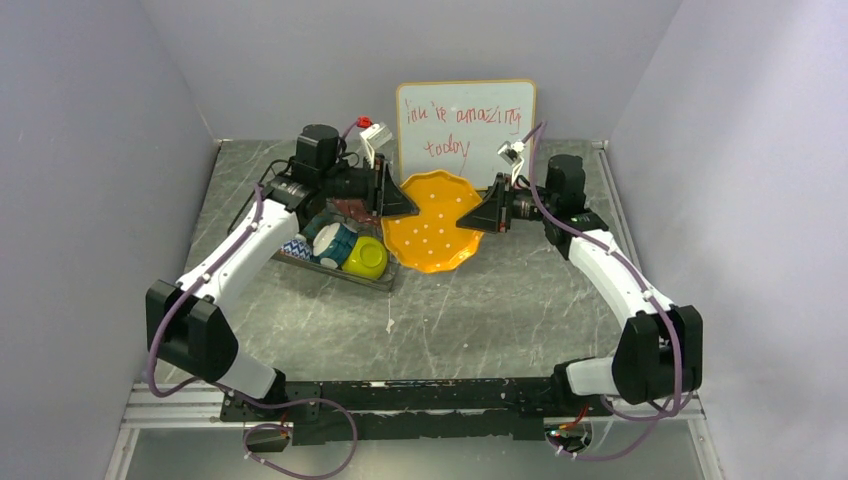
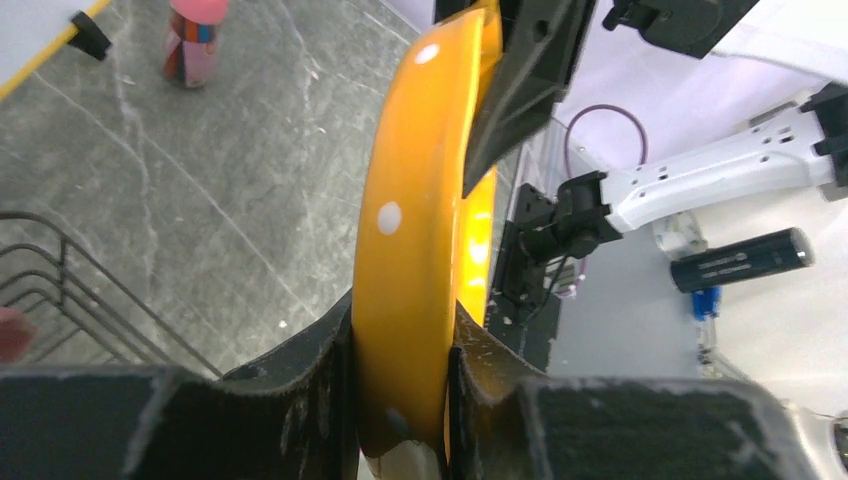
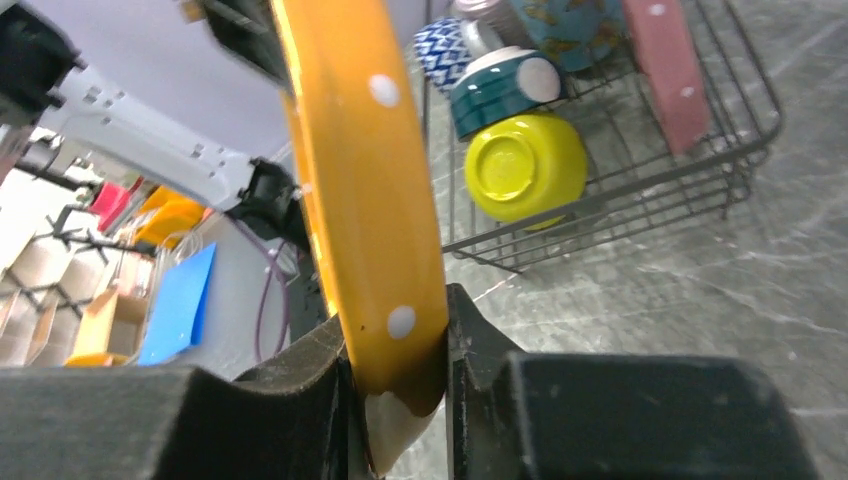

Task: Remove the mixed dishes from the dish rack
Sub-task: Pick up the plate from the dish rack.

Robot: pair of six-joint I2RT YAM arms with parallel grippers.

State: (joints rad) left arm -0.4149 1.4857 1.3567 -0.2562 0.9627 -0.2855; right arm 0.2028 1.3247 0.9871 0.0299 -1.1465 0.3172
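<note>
Presently, I hold the wavy-edged orange-yellow plate with white dots between both arms: left gripper clamped onto its left rim, right gripper clamped onto its right rim. Plate hangs just right of the black wire dish rack, over the grey tabletop.

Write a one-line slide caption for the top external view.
Left gripper and right gripper grip opposite edges of the orange-yellow plate beside the dish rack.
</note>
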